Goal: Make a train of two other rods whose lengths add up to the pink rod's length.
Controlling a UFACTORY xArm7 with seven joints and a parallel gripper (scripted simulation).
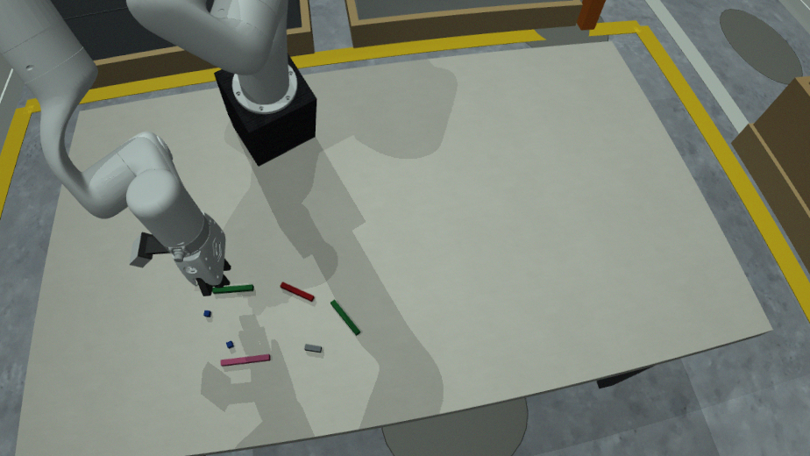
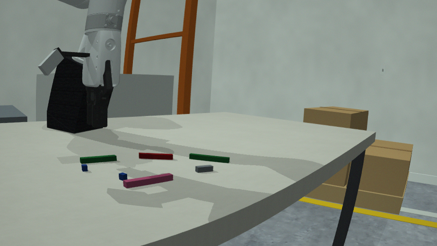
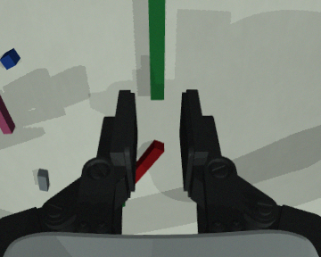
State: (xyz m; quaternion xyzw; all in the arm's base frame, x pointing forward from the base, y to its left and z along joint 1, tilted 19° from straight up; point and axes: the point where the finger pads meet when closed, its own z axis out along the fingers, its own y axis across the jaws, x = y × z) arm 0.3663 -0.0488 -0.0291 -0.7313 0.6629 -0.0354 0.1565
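Observation:
My gripper (image 1: 215,288) (image 2: 97,125) (image 3: 158,111) is partly open and empty, its fingers apart above the table. In the wrist view the near end of the left green rod (image 1: 234,288) (image 2: 98,158) (image 3: 157,49) shows between and beyond the fingertips. The pink rod (image 1: 245,359) (image 2: 148,180) (image 3: 1,109) lies flat at the front. One blue rod (image 1: 230,345) (image 2: 122,176) (image 3: 10,59) is close to it; another blue rod (image 1: 207,313) (image 2: 84,168) is near the left green rod. No rods lie end to end.
A red rod (image 1: 296,291) (image 2: 155,155) (image 3: 150,161), a second green rod (image 1: 344,317) (image 2: 209,157) and a grey rod (image 1: 313,348) (image 2: 204,168) (image 3: 43,179) lie separately to the right. The black arm base (image 1: 280,134) stands on the table behind.

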